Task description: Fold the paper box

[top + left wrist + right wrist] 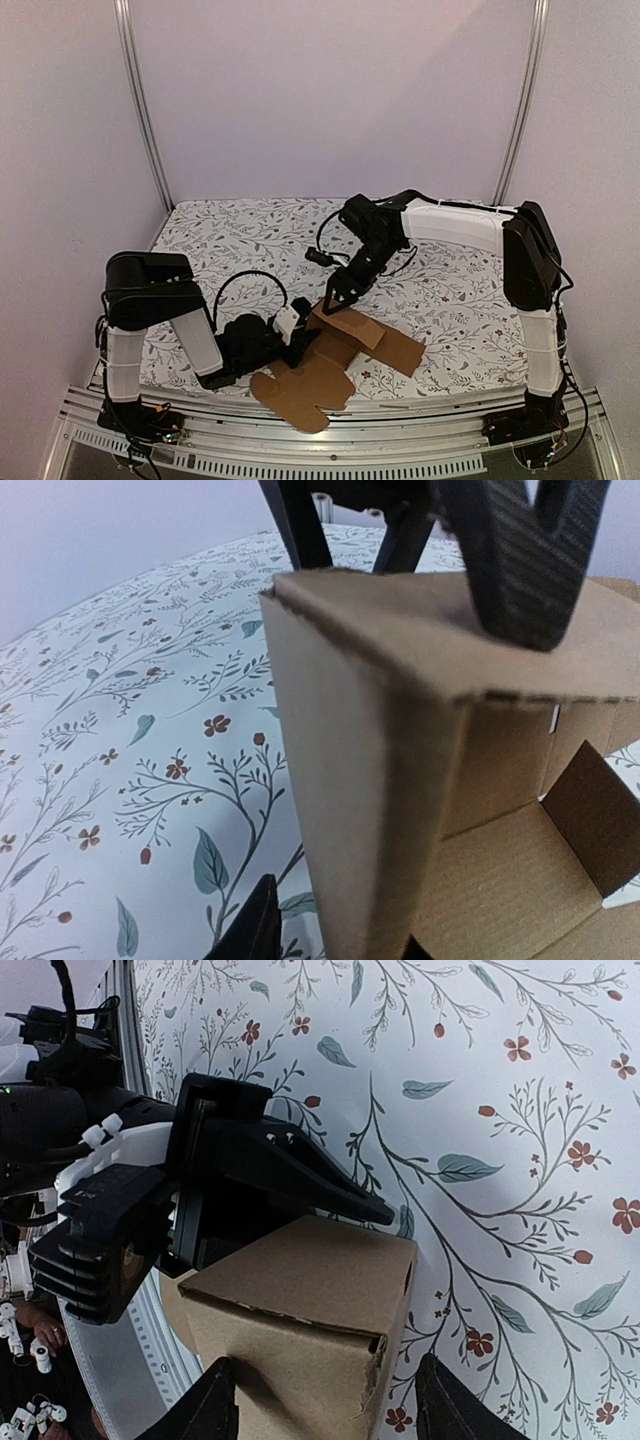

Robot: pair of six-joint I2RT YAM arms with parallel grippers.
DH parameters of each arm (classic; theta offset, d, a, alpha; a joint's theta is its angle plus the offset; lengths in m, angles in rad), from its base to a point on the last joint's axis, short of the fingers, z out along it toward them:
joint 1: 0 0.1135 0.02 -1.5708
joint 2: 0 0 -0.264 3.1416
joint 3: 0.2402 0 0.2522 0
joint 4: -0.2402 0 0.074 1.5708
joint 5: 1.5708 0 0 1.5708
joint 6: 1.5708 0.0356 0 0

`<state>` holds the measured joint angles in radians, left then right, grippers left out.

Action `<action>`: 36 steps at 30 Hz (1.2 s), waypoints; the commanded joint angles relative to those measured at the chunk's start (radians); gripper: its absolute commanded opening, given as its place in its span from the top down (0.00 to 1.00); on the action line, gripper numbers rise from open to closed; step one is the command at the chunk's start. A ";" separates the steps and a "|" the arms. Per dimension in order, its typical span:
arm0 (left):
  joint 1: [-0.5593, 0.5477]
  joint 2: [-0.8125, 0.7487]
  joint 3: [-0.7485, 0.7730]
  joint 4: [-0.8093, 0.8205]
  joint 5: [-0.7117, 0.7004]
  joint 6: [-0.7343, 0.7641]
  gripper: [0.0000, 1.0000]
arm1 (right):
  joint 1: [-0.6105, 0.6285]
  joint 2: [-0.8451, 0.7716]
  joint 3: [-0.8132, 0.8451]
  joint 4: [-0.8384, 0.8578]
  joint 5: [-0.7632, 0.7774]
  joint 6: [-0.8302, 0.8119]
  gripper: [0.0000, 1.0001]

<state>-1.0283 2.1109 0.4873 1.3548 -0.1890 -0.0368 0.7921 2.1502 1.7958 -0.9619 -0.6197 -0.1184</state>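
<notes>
The table (230, 240), covered in a floral cloth, takes up the lower middle of the view, with the left arm (150, 300) and right arm (530, 260) both reaching to its near middle. There the paper box (335, 370) lies half formed. Its flaps are spread flat toward the near edge, while one corner stands up as a hollow block between the two wrists. The right gripper (326, 1362) comes down from above with its jaws partly open, and one ribbed finger (520, 570) appears to sit at the top panel without clamping anything. The left gripper (338, 920) stands partly open astride the upright wall, and its visible finger (250, 930) is just clear of the cardboard. The carton looks very light. Its panels are probably stiff but springy at the creases, so it may slide on the cloth or pop open once let go. The matte board should give the pads good friction, yet the hollow corner would crush under a hard squeeze. The better hold is probably a single wall near a crease, with the other gripper pressing the neighbouring panel.
</notes>
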 commanded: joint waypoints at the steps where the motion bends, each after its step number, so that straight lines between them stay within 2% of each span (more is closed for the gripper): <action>1: -0.014 -0.062 -0.039 0.133 -0.017 -0.006 0.71 | 0.021 0.051 0.005 -0.042 0.083 0.005 0.42; 5: -0.029 -0.094 -0.029 0.097 -0.032 0.020 0.64 | 0.039 0.050 0.011 -0.042 0.127 0.018 0.42; 10: -0.039 -0.209 -0.032 -0.059 -0.055 0.013 0.63 | 0.078 0.036 0.016 -0.046 0.207 0.029 0.40; 13: -0.045 -0.282 -0.042 -0.195 -0.050 -0.006 0.64 | 0.099 0.028 0.017 -0.046 0.238 0.037 0.39; 20: -0.067 -0.363 -0.056 -0.395 -0.075 -0.029 0.69 | 0.143 0.057 0.050 -0.064 0.352 0.074 0.39; 25: -0.093 -0.386 -0.056 -0.461 -0.118 -0.031 0.73 | 0.191 0.069 0.073 -0.081 0.432 0.072 0.38; 30: -0.133 -0.471 -0.141 -0.459 -0.159 -0.057 0.67 | 0.206 0.075 0.085 -0.085 0.436 0.078 0.37; 36: -0.134 -0.497 -0.130 -0.550 -0.160 -0.038 0.80 | 0.203 0.094 0.106 -0.096 0.356 0.082 0.37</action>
<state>-1.1488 1.6192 0.3450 0.8906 -0.3412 -0.0803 0.9855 2.1654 1.9163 -0.9901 -0.2787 -0.0383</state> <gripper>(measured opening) 0.225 0.633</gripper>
